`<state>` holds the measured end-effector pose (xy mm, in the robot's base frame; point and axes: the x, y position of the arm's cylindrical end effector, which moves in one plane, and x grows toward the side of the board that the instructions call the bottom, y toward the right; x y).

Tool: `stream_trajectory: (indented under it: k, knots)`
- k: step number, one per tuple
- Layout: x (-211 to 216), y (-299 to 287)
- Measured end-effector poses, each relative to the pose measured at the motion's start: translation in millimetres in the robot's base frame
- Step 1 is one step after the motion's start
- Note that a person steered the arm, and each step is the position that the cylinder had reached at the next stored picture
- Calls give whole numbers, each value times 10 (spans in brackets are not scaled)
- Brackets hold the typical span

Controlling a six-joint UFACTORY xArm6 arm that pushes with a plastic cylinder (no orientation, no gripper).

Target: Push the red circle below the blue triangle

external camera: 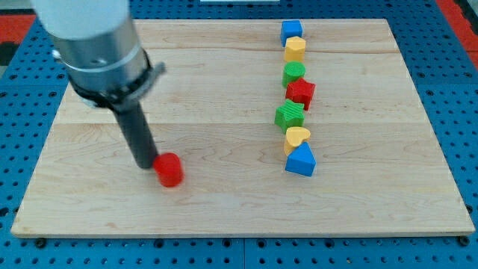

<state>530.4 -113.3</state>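
The red circle (169, 169) lies on the wooden board at the lower left of middle. My tip (145, 165) stands right against its left side, touching or nearly so. The blue triangle (301, 160) lies far to the view's right of the red circle, at about the same height, at the bottom end of a column of blocks.
Above the blue triangle runs a column: a yellow heart (296, 137), a green star (290, 115), a red star (301, 93), a green circle (293, 73), a yellow block (295, 49) and a blue cube (291, 31). The board (224, 209) ends in blue pegboard all round.
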Motion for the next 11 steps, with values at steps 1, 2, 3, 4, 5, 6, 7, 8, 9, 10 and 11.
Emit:
stream_trajectory:
  k: [1,2,3,4,5,6,7,8,9,10,11]
  knots:
    - [125,898]
    - [312,423]
    - [559,371]
    - [658,967]
    - [658,1256]
    - [658,1573]
    - [658,1713]
    - [733,1522]
    - [735,969]
    - [423,1152]
    - [372,1401]
